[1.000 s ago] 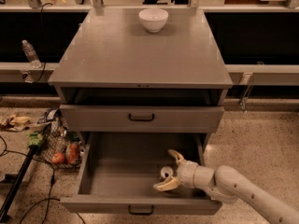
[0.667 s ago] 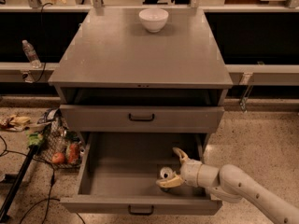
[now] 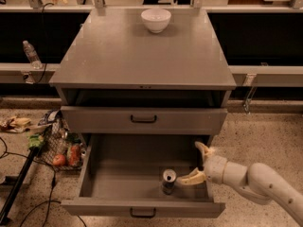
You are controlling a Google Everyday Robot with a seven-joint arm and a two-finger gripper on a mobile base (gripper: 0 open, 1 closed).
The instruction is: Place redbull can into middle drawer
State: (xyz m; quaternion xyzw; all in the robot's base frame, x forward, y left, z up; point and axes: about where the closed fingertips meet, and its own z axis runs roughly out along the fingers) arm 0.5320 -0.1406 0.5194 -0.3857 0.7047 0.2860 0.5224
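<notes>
**Inspector:** Item one, the can. It is standing upright on the floor of the open drawer, toward the front right corner, with its top facing up.

**Clerk:** And the gripper?

**Inspector:** It is hanging inside the drawer's right end, just to the right of the can. Its fingers are standing spread wide, one pointing up near the drawer's right wall and the other reaching low toward the can. Nothing is sitting between them. Whether the low tip is touching the can's side, I cannot tell.

**Clerk:** Step in hand?

**Inspector:** I am judging it as the release. The can is resting on its own, and the placing looks done bar the withdrawal. The next move is calling for the arm to lift and back out to the right. The low finger needs keeping off the can, since a slim, tall can is likely to tip at a light knock.

**Clerk:** Change against the frame a second ago?

**Inspector:** Then the fingers were sitting further left, around the spot where the can is standing, and were hiding it. Now the gripper is sitting further right and the can is showing clear. The drawer above and the white bowl on the cabinet top are showing no change.
</notes>
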